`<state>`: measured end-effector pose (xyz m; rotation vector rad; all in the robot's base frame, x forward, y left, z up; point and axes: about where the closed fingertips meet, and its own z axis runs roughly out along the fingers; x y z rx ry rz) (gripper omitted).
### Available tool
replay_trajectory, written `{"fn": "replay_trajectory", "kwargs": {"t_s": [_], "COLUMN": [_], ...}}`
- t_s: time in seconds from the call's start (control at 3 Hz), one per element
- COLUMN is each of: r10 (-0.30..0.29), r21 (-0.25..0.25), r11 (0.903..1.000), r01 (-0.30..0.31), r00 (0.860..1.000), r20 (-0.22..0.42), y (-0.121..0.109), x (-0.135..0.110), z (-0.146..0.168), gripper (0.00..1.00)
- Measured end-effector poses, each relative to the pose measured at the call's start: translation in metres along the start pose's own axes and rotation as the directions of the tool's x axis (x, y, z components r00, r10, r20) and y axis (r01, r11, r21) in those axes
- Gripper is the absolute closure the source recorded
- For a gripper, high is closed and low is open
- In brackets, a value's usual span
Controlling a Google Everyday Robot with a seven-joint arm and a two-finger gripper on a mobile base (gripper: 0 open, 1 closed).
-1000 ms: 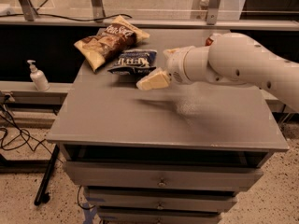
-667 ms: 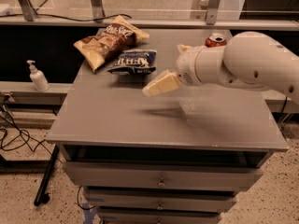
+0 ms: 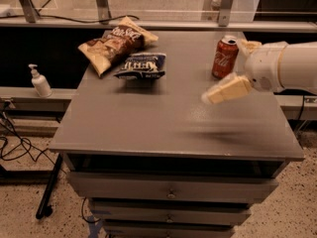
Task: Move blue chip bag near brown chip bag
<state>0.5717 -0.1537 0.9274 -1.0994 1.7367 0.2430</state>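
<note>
The blue chip bag [image 3: 141,66] lies on the grey table [image 3: 148,118] at the back left. The brown chip bag [image 3: 116,43] lies right behind it to the left, and their edges touch or nearly touch. My gripper [image 3: 225,73] hovers over the right side of the table, well to the right of both bags and just in front of a red soda can. It is open and holds nothing. One cream finger [image 3: 225,89] points left and the other [image 3: 248,45] shows just right of the can's top.
A red soda can [image 3: 225,57] stands upright at the back right of the table, close to my gripper. A white pump bottle [image 3: 39,81] stands on a lower ledge to the left. Drawers [image 3: 171,192] sit under the table top. Cables lie on the floor at the left.
My arm has drawn back to the right, away from the blue bag. The red can, hidden a second ago, is now in full view. The bags have not moved.
</note>
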Motion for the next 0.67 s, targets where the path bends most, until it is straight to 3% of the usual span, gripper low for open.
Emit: {"fn": "replay_trajectory", "kwargs": {"t_s": [0.33,0.67], "r10": [-0.058,-0.081], "r21": [0.007,-0.013], "r11": [0.9983,0.9966], "r01": [0.059,0.081], "r00": [0.998,0.997], "r20": [-0.016,-0.006], "y": [-0.032,-0.032], "x": [0.021,0.010], "z": [-0.061,-0.068], "gripper": [0.00,0.00]}}
